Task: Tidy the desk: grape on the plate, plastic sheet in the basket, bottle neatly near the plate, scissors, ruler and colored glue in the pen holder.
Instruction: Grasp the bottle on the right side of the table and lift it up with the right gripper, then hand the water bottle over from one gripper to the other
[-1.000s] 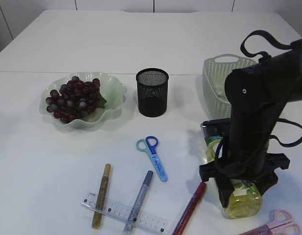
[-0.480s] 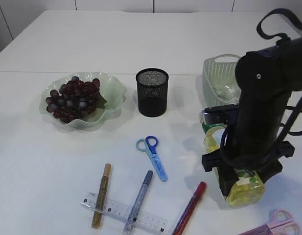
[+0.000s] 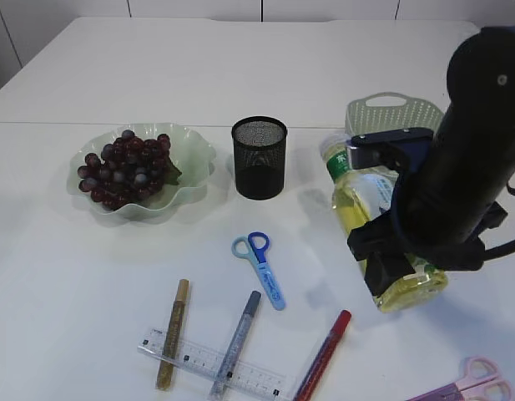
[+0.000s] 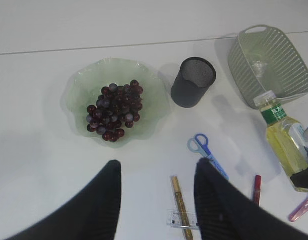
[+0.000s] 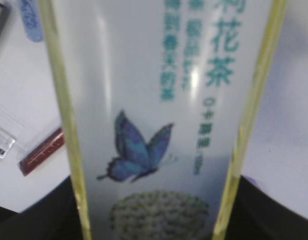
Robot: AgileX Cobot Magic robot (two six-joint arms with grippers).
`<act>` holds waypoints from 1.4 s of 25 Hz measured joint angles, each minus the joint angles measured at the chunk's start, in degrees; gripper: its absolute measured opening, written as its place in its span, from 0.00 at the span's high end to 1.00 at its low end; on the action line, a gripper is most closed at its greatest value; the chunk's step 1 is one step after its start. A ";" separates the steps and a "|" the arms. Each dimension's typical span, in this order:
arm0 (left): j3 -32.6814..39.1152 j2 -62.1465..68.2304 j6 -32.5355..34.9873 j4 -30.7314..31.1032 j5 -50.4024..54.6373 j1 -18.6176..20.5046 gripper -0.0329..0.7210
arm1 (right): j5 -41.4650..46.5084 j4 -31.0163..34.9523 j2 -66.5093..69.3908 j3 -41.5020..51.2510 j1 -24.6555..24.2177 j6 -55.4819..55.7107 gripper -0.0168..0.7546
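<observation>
- I have the right jaws (image 3: 391,271) clamped on the tilted bottle (image 3: 370,219), off the bench (image 3: 90,276).
- Left jaws (image 4: 156,200) apart, plate (image 4: 76,90) at eleven o'clock.

Pale green plate (image 3: 194,159); black mesh pen holder (image 3: 259,159); yellow-filled bottle (image 3: 370,217)

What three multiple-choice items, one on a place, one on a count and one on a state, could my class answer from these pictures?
1. Where are the grapes?
A. in the basket
B. on the green plate
C. in the pen holder

2. How many scissors with blue handles lie on the table?
A. one
B. two
C. three

3. What state is the bottle in?
A. lying flat on the table
B. standing inside the basket
C. held tilted by the right gripper

Answers: 1 B, the bunch rests in the wavy plate. 2 A, only the blue scissors have them. 3 C, it leans, clamped, above the table.
</observation>
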 joint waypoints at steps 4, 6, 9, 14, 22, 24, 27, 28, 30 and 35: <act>0.00 0.00 0.00 0.00 0.00 0.00 0.52 | -1.77 3.40 -2.68 0.23 0.00 -5.55 0.36; 0.00 0.00 0.00 0.21 0.00 0.00 0.53 | -2.86 6.34 -3.49 0.50 0.00 -9.98 0.36; 0.00 0.00 0.00 1.13 0.00 0.00 0.53 | -3.98 12.41 -4.27 1.73 0.00 -18.97 0.36; 0.00 0.00 0.00 2.82 0.00 0.00 0.53 | -5.01 24.83 -5.52 3.74 0.00 -34.42 0.36; 0.49 0.00 0.00 4.92 0.00 0.00 0.53 | -6.64 39.95 -7.66 4.11 0.00 -54.78 0.36; 1.96 0.00 0.00 5.25 0.00 0.00 0.54 | -6.73 43.48 -8.59 4.20 0.00 -59.79 0.36; 6.74 0.00 0.00 5.38 -0.14 0.00 0.54 | -6.62 49.35 -10.54 4.32 0.00 -68.58 0.36; 8.27 0.00 0.00 5.38 -0.50 0.00 0.54 | -6.62 51.31 -11.37 4.32 0.00 -71.16 0.36; 11.65 0.00 0.00 5.38 -2.18 0.00 0.54 | -6.39 54.21 -12.85 4.32 0.00 -74.68 0.36; 18.29 0.00 0.97 4.61 -8.21 0.00 0.54 | -4.77 56.14 -14.63 4.32 0.00 -76.56 0.36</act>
